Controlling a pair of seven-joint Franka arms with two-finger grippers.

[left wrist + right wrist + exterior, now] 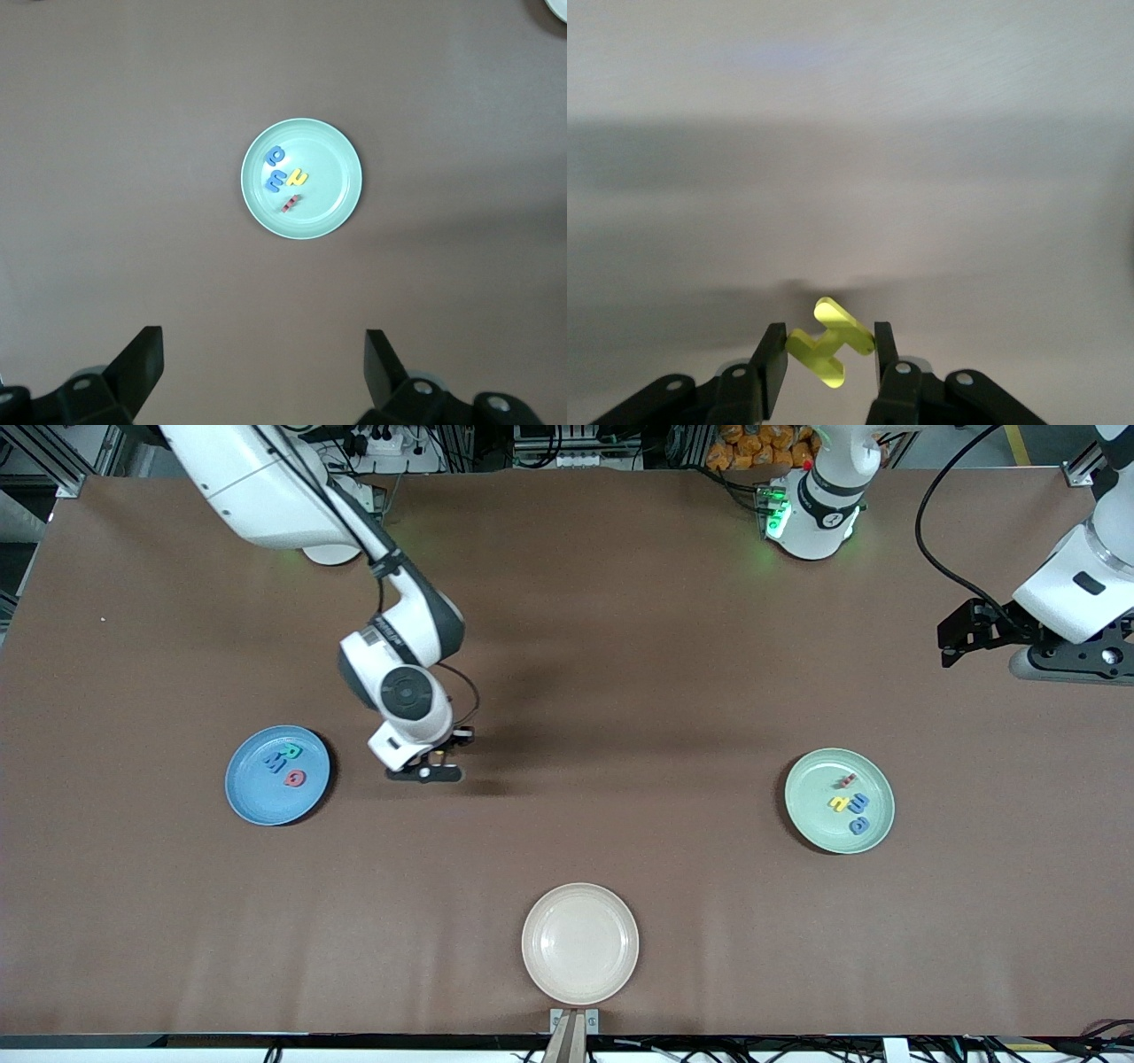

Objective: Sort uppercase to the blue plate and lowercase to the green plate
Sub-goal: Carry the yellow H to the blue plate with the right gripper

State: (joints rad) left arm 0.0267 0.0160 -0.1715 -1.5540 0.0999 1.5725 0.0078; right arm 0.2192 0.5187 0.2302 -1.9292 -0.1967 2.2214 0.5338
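My right gripper (827,352) is shut on the yellow H (830,342), which sits tilted between the fingers. In the front view this gripper (438,762) hangs over bare table beside the blue plate (252,802). That plate holds a teal R (292,752), a blue M (273,762) and a red Q (294,779). The green plate (815,828) carries a thin red letter (845,781), a yellow n (838,803) and two blue lowercase letters (858,815). My left gripper (950,638) waits open and empty at the left arm's end, looking down on the green plate (332,190).
A cream-white plate (579,943) with nothing in it lies near the table's front edge, midway between the other two. Brown table surface stretches between the plates.
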